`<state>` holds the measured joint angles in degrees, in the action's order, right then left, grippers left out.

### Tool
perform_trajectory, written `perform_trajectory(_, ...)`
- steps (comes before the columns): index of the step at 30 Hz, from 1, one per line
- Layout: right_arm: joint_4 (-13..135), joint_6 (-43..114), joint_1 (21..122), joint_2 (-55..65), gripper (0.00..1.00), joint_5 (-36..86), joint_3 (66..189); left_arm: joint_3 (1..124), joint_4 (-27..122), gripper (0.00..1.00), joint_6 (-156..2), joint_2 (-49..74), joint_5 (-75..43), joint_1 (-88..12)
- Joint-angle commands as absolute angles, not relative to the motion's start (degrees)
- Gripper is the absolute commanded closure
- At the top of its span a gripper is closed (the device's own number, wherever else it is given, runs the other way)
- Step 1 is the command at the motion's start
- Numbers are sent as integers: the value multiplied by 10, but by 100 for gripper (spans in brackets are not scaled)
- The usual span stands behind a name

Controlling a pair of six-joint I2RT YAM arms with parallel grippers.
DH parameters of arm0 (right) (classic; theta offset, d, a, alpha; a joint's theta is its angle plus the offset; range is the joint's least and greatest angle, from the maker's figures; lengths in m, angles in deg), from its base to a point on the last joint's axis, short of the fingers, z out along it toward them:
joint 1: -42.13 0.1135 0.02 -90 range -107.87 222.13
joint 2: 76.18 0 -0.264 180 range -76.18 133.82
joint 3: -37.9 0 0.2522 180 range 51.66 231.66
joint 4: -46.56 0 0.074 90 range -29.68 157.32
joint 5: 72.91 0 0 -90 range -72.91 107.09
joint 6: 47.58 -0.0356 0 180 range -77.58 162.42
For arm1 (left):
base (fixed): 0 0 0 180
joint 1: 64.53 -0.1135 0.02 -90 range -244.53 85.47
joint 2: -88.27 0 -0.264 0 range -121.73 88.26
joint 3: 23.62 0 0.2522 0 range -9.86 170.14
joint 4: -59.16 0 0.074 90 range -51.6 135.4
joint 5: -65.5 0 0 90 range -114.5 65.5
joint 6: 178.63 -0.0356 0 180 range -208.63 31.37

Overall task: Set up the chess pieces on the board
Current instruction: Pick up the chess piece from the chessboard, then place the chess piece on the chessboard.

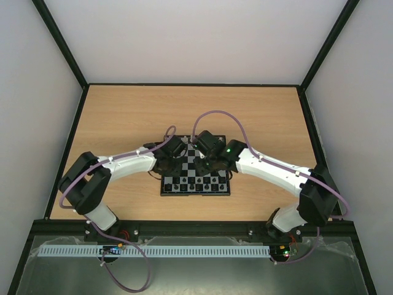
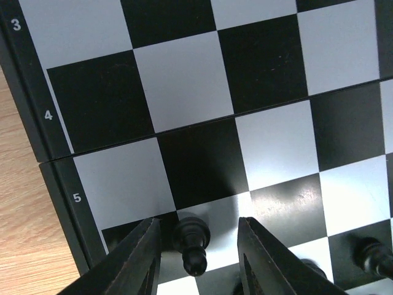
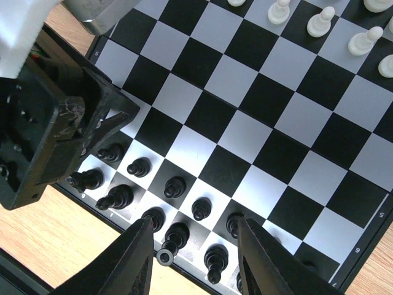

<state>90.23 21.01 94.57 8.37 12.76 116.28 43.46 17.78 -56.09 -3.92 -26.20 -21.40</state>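
The board lies mid-table, its far half under both grippers. Black chess pieces stand in two rows on its near side. My left gripper is open; in the left wrist view a black pawn stands on the board between the fingers, closer to the left one. My right gripper is open and empty above the black rows near the board's edge. White pieces stand at the far side. The left gripper shows there beside a corner black pawn.
Bare wooden table surrounds the board, bounded by a black frame and white walls. The two grippers sit close together over the board. The middle ranks of the board hold no pieces.
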Motion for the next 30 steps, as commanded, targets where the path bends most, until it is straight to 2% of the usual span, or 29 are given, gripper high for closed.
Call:
perform_trajectory(1, 906, 210, 943, 69, 62, 134, 1154, 450, 173, 67, -558, -46, -276, -211)
perform_trajectory(9, 905, 210, 942, 71, 62, 137, 1152, 445, 167, 91, -553, -33, -280, -210)
perform_trajectory(12, 904, 210, 942, 72, 62, 138, 1152, 443, 160, 97, -551, -28, -290, -209)
perform_trajectory(19, 904, 211, 942, 71, 62, 141, 1151, 437, 119, 97, -539, 4, -325, -207)
perform_trajectory(30, 904, 211, 943, 78, 62, 151, 1153, 388, 122, 97, -504, 38, -314, -184)
